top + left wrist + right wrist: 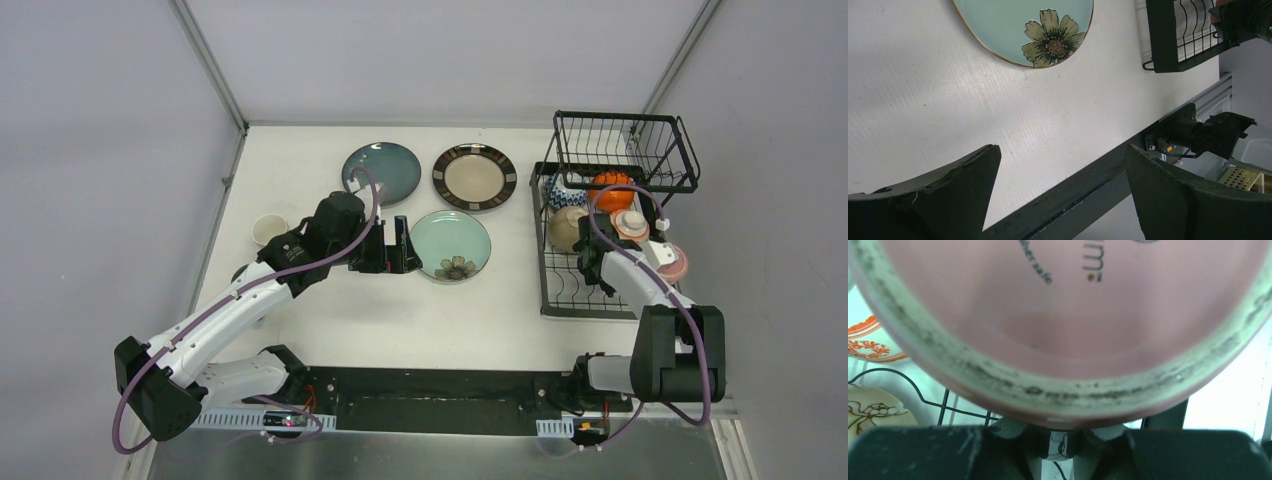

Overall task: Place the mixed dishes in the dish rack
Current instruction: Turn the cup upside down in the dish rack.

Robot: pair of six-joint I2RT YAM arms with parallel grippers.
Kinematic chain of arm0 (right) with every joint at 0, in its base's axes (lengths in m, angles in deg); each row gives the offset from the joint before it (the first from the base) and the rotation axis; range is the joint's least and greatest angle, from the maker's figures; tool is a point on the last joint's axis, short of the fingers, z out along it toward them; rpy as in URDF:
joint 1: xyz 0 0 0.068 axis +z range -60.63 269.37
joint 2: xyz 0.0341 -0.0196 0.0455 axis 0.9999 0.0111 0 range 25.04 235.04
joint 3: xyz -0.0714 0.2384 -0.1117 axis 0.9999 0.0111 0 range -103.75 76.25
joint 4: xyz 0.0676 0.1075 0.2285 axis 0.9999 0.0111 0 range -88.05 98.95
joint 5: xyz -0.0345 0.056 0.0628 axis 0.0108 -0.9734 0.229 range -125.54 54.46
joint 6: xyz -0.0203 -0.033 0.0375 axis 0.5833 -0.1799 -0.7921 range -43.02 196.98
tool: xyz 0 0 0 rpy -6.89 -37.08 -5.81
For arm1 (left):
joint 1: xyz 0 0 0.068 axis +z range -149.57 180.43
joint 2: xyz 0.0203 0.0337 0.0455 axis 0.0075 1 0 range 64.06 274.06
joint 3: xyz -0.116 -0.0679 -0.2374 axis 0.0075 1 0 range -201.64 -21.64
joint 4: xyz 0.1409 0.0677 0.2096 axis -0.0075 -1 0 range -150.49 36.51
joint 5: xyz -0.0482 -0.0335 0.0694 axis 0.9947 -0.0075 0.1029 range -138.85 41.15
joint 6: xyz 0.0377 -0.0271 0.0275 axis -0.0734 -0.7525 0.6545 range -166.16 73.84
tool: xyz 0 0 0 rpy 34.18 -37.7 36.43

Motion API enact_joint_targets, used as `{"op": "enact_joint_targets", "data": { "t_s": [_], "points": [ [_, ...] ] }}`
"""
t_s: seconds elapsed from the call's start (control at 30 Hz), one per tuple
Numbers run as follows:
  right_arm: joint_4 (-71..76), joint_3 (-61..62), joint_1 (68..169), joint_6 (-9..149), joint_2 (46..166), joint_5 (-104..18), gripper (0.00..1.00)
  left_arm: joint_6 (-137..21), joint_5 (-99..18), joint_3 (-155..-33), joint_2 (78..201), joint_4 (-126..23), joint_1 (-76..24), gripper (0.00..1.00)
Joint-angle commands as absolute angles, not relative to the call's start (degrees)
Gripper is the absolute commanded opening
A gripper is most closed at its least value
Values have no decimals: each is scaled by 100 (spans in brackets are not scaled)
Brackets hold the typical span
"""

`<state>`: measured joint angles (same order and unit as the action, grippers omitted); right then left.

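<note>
My left gripper point(392, 256) is open and empty, just left of the mint green flower plate point(450, 245). In the left wrist view its fingertips point(990, 150) stand wide apart over bare table, with the plate point(1008, 25) ahead. The dark teal plate point(381, 172) and the dark-rimmed beige plate point(474, 177) lie behind. My right gripper point(622, 240) is over the black dish rack point(547, 290), shut on a pink cup point(630, 224) held base up. That cup's base point(1063, 315) fills the right wrist view. The rack's lower tray holds an orange bowl point(612, 190), a beige bowl point(567, 228) and a blue-patterned bowl point(562, 192).
A white cup point(268, 230) stands on the table at the far left. A second pink cup point(673, 263) sits at the rack's right side. The raised basket tier point(625, 150) stands at the back of the rack. A black rail point(440, 385) runs along the table's near edge.
</note>
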<state>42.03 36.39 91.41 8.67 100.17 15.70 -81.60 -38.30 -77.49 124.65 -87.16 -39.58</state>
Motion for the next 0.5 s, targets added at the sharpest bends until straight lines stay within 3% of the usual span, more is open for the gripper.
{"op": "enact_joint_targets", "data": {
  "t_s": [0.0, 0.27, 0.47],
  "points": [
    [3576, 3524, 9041, 1189, 9799, 1986, 0, -8331, -3883, -7976, 12413, -8674, -3903, 99],
    [3674, 3489, 8945, 1006, 9903, 1895, 1, -8445, -3861, -8006, 12351, -8677, -3903, 99],
    [3842, 3343, 8805, 1088, 10034, 1743, 13, -8454, -3965, -7997, 12235, -8673, -3903, 99]
  ]
}}
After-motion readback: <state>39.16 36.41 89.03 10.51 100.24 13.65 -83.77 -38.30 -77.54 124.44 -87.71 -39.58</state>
